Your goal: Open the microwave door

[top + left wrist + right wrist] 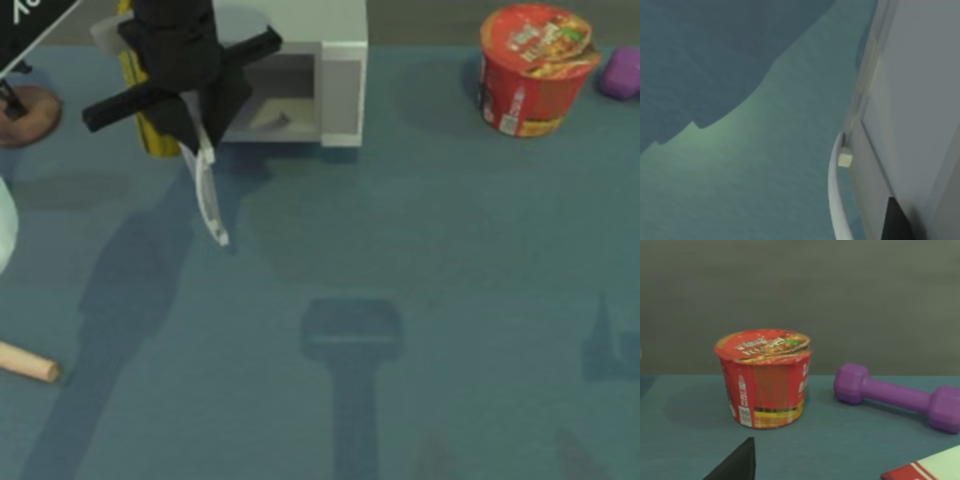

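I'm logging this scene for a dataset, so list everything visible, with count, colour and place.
microwave: one, white-grey, top view's back, left of centre.
microwave door: one, white-framed, swung open towards the table's front.
noodle cup: one, red, back right.
dumbbell: one, purple, beside the cup, right edge.
yellow object: one, left of the microwave, partly hidden.
wooden stick: one, tan, left edge.
table: one, blue-green.
left claw: one, black, at the door's top edge.
right claw: one, black, its tip at the right wrist view's bottom left.

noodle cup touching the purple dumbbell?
Apart. The right wrist view shows bare table between the noodle cup and the purple dumbbell.
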